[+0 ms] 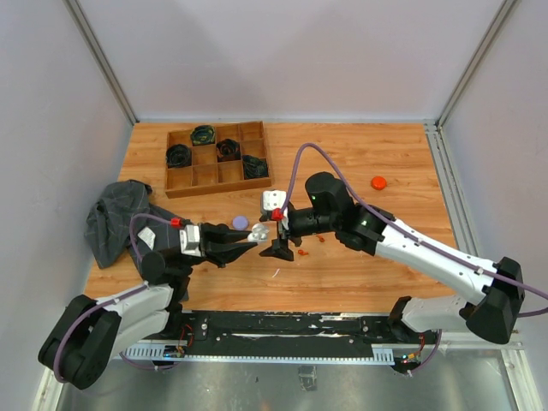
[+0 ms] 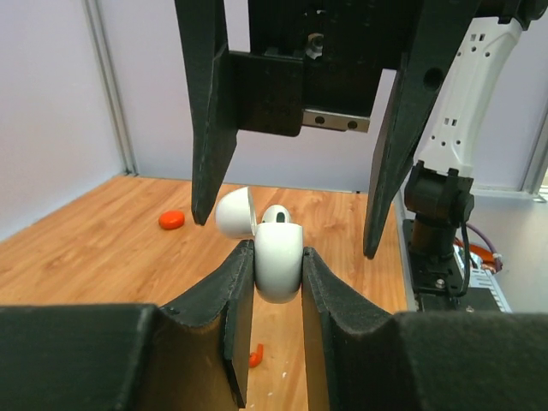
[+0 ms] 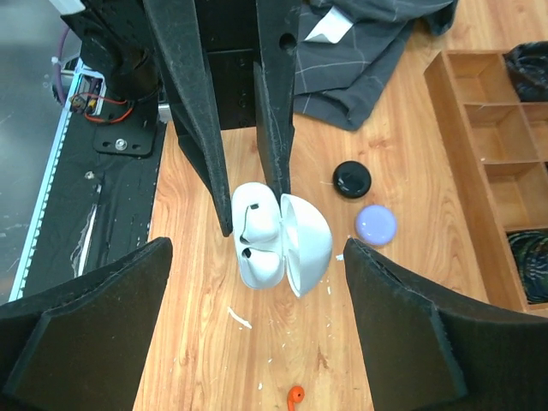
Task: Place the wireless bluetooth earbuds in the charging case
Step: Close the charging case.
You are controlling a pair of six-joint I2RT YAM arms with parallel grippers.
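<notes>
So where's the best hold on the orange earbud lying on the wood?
Probably across its thicker rounded end, coming straight down from above: the orange earbud lies flat on the table, tiny and curved, with little height to catch, so a side approach would likely just scrape the wood or push it along.

The charging case (image 3: 282,235) is white; the lavender puck (image 3: 376,224) and black puck (image 3: 352,178) are plain. The cloth (image 3: 360,51) is dark grey with thin pale checks, the bench (image 1: 360,274) orange-brown woodgrain.

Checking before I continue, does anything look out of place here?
Yes: an orange-red earbud lies loose on the table near the open charging case held by the left gripper, among small white flecks.
</notes>
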